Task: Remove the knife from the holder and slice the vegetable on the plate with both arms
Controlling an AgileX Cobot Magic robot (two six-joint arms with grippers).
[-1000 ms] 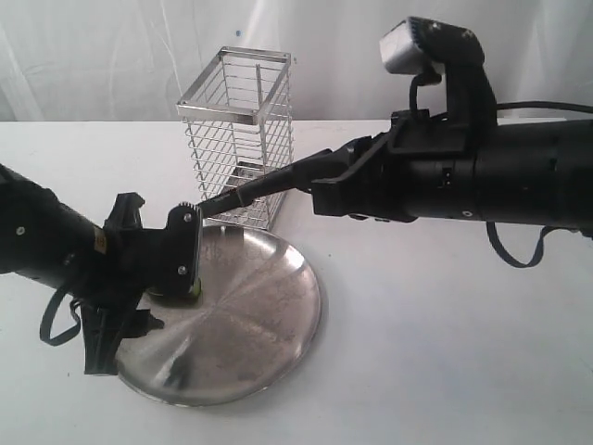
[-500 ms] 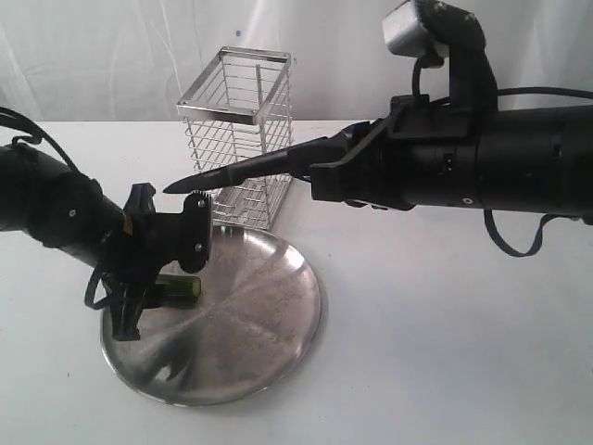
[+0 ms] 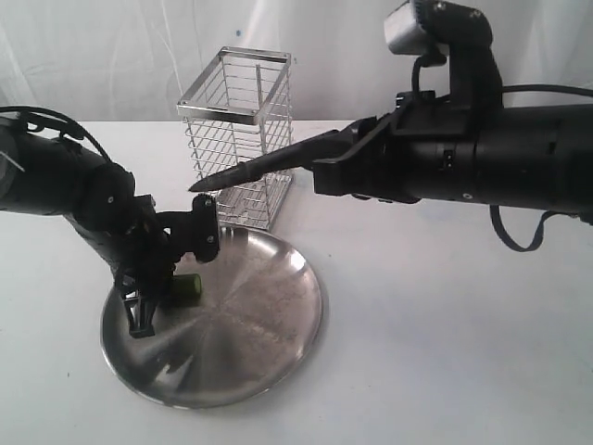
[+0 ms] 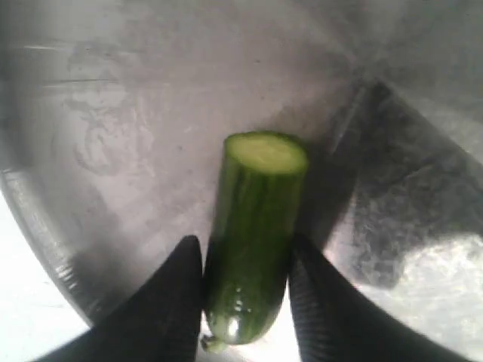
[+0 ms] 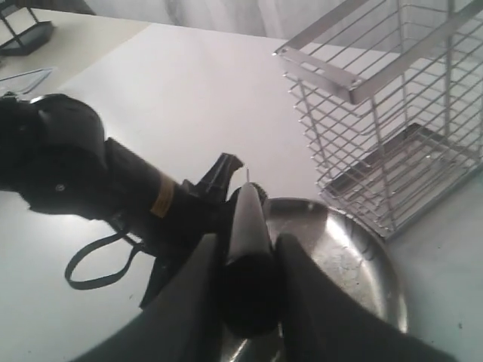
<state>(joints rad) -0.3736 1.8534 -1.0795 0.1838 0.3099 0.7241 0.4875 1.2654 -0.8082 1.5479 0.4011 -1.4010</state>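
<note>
The vegetable (image 4: 256, 226), a stubby dark-green piece with a pale cut end, lies on the steel plate (image 4: 128, 105). My left gripper (image 4: 245, 255) is shut on it, one black finger against each side. From the exterior view the vegetable (image 3: 189, 286) shows at the plate's (image 3: 273, 315) left part, under the left gripper (image 3: 176, 278). My right gripper (image 5: 249, 245) is shut on the black handle of the knife (image 5: 246, 226). The knife (image 3: 255, 166) hangs level in the air, its tip pointing left in front of the holder (image 3: 237, 130).
The chrome wire holder (image 5: 392, 113) stands just behind the plate's (image 5: 355, 256) far rim. The left arm (image 5: 75, 173) with its cable loop lies across the plate's left side. White tabletop (image 3: 445, 352) stretches to the right of the plate.
The left arm swung its wrist upward and back while its gripper stayed at the vegetable. The knife rose from beside the left gripper and its tip drew slightly right.
</note>
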